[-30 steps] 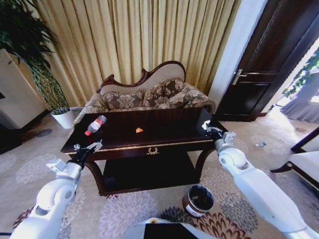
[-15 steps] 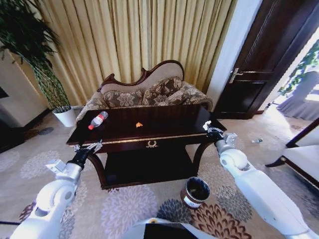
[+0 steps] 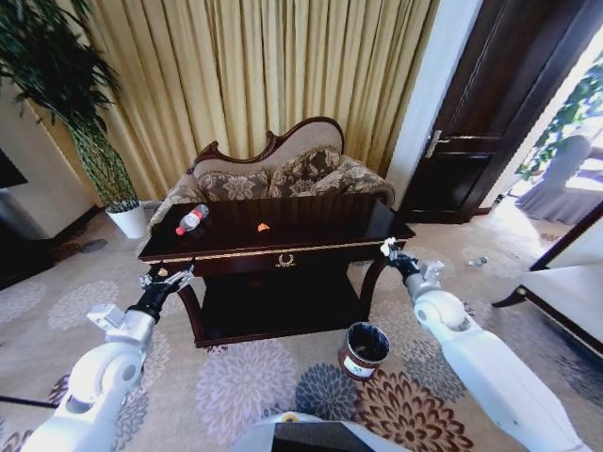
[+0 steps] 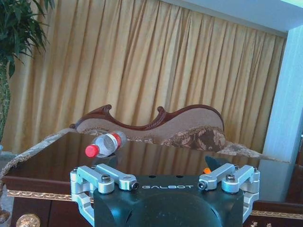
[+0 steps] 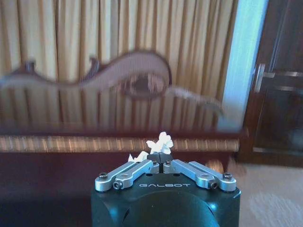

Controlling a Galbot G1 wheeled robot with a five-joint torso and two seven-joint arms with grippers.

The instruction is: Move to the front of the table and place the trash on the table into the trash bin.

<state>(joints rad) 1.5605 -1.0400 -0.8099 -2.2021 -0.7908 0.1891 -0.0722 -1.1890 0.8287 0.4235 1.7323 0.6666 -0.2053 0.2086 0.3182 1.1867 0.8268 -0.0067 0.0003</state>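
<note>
The dark table (image 3: 311,249) with gold trim stands ahead of me, in front of the sofa. On its left end lies the trash: a clear bottle (image 3: 191,220) (image 4: 105,144) with a red cap, on its side. A tiny orange scrap (image 3: 263,227) (image 4: 207,170) rests near the middle. My left gripper (image 3: 166,278) (image 4: 165,177) hangs open off the table's front left corner. By the front right corner my right gripper (image 3: 387,250) (image 5: 159,159) is shut on a crumpled white scrap (image 5: 159,142). The round brown trash bin (image 3: 363,349) sits on the carpet below the right gripper.
A floral sofa (image 3: 273,179) backs the table against gold curtains. A potted plant in a white pot (image 3: 127,221) stands at the far left, and a dark door (image 3: 471,141) at the right. A dark chair edge (image 3: 565,273) juts in at the right. Patterned carpet lies open around the bin.
The whole picture has shifted, so the camera has moved: the table and bin now look smaller and farther off. The left arm keeps nearly the same pose; the right gripper has come down.
</note>
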